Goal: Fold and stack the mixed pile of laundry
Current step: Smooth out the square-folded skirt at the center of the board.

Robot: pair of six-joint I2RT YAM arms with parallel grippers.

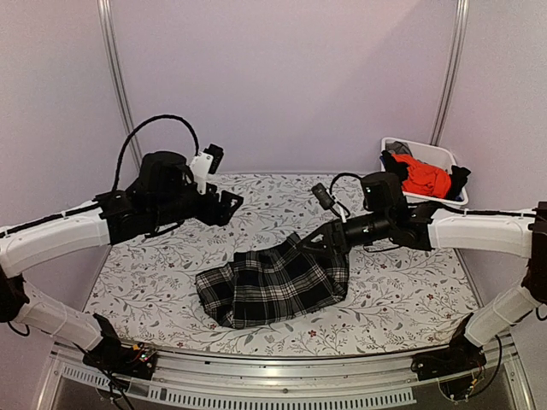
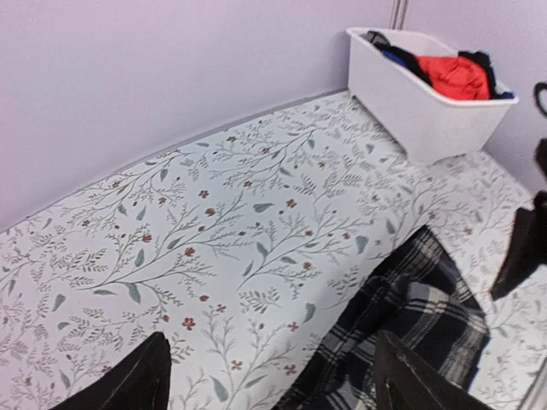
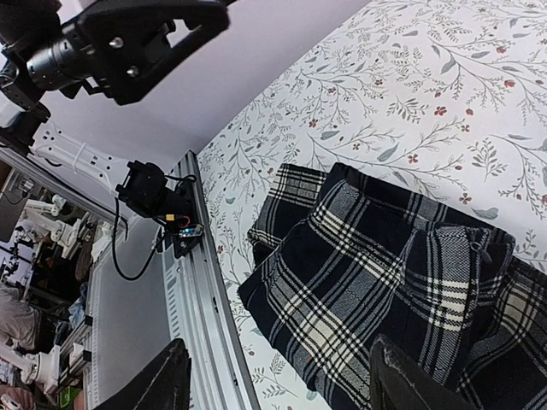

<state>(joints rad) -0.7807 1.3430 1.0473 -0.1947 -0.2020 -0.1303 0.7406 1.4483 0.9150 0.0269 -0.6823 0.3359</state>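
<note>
The black-and-white plaid garment (image 1: 273, 286) (image 2: 419, 316) (image 3: 385, 273) lies folded over itself on the floral tablecloth, near the front middle. My right gripper (image 1: 314, 241) (image 3: 280, 342) hovers just over its far right corner, jaws wide apart, with nothing between them. My left gripper (image 1: 227, 207) (image 2: 269, 342) hangs in the air above the back left of the table, also open and empty, with the plaid's edge below its right finger. The orange-red garment (image 1: 425, 178) (image 2: 453, 75) and dark ones (image 1: 395, 162) sit heaped in the bin.
The white plastic bin (image 1: 427, 149) (image 2: 419, 111) stands at the back right corner against the wall. A metal rail (image 1: 273, 376) (image 3: 188, 299) runs along the table's near edge. Bare floral tablecloth (image 1: 162, 265) spreads left of the plaid garment.
</note>
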